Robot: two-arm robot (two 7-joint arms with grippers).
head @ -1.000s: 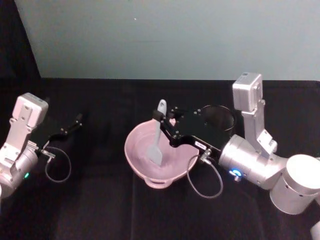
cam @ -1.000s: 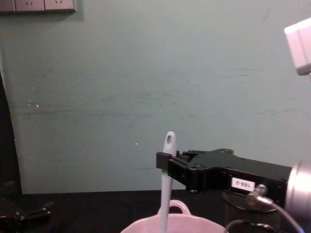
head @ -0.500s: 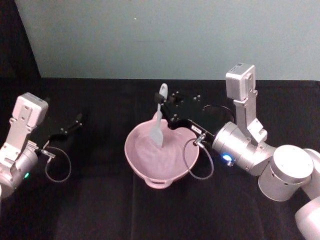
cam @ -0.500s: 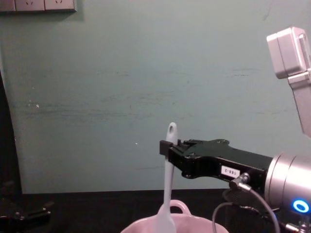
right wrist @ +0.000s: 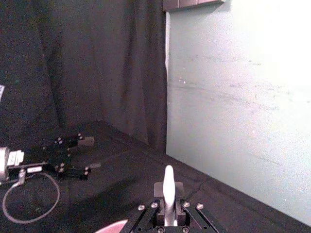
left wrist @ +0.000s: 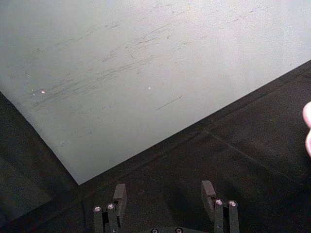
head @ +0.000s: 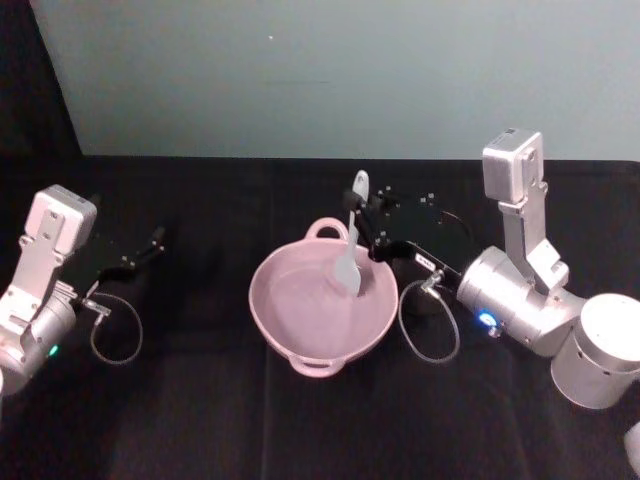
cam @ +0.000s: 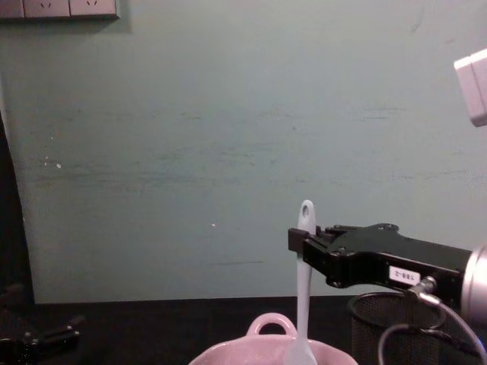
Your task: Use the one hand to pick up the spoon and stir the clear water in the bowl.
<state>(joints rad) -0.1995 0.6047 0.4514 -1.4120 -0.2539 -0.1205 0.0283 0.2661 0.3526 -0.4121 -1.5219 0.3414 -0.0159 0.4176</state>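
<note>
Gripping the spoon (head: pixel 350 252) high on its handle, the right gripper (head: pixel 358 216) has its jaws closed on it, at about 2 o'clock of the bowl (head: pixel 268 300). The spoon stands nearly upright, its blade down inside the bowl near the 2 o'clock part of the rim and its holed end up. Whether the blade touches water or the bottom I cannot tell, and the water itself is too clear to make out.

In the chest view the lower frame edge cuts off the bowl (cam: pixel 262 351) and most of the blade of the spoon (cam: pixel 304 281), so that mainly the rim and the loop handle at 12 o'clock are seen. The right gripper (cam: pixel 298 240) comes in there from 3 o'clock. The black mesh cup (cam: pixel 380 323) stands below it, beside the bowl; from the head camera this cup is mostly hidden behind the gripper.

The left gripper (head: pixel 152 243) is parked well apart, at 9 o'clock of the bowl, and its shape is hard to read against the black cloth. Its own wrist camera shows the left gripper (left wrist: pixel 163 191) with jaws open and nothing between them.

The table (head: pixel 200 420) is covered in black cloth, and behind it is a pale green wall (head: pixel 300 80). The right wrist camera adds a black curtain (right wrist: pixel 97 63) beside that wall, and the chest camera shows sockets (cam: pixel 61 7) at 11 o'clock.
</note>
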